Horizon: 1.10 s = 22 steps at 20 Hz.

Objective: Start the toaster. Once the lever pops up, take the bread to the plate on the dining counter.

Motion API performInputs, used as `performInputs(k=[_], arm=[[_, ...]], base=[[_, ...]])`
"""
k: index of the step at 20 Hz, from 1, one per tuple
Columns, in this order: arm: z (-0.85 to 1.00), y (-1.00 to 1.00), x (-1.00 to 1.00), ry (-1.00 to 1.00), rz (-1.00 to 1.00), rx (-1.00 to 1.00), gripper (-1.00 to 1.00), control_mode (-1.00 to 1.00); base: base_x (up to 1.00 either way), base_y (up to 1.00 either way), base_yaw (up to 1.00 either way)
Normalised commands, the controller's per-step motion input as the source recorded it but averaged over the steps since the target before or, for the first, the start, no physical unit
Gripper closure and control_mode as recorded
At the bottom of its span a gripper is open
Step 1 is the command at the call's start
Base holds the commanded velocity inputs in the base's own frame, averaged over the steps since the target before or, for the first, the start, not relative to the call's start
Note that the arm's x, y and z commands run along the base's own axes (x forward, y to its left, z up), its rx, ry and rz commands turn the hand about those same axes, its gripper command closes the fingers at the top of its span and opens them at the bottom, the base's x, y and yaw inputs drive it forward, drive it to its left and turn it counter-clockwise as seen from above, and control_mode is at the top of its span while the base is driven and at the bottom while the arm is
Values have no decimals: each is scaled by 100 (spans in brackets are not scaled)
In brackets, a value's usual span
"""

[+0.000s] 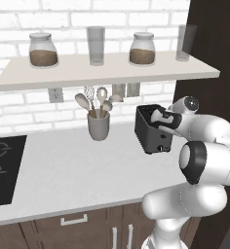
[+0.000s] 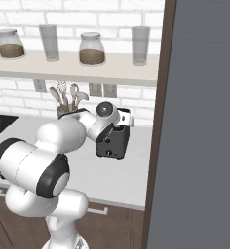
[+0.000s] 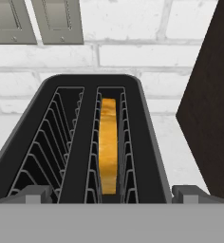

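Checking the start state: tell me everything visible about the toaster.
The toaster is a small black boxy unit, matte like plastic or metal, standing upright on the pale counter near the brick wall, right of the utensil cup. Its top has two slots lined with wire guides. The bread stands on edge in one slot; the other is empty. A small pale knob shows on its front. The open gripper hovers above.

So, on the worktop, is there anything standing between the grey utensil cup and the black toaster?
No. In the left base view the stretch of pale worktop between the utensil cup and the toaster is bare; they stand apart.
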Motion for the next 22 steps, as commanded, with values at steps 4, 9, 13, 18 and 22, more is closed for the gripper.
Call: performInputs(k=[4, 9, 13, 18, 22], arm=[[0, 0, 0, 0, 0, 0, -100, -100], [0, 0, 0, 0, 0, 0, -100, -100], [0, 0, 0, 0, 0, 0, -100, -100], [0, 0, 0, 0, 0, 0, -100, -100], [0, 0, 0, 0, 0, 0, -100, -100]], base=[[0, 0, 0], [0, 0, 0], [0, 0, 0], [0, 0, 0], [0, 0, 0]])
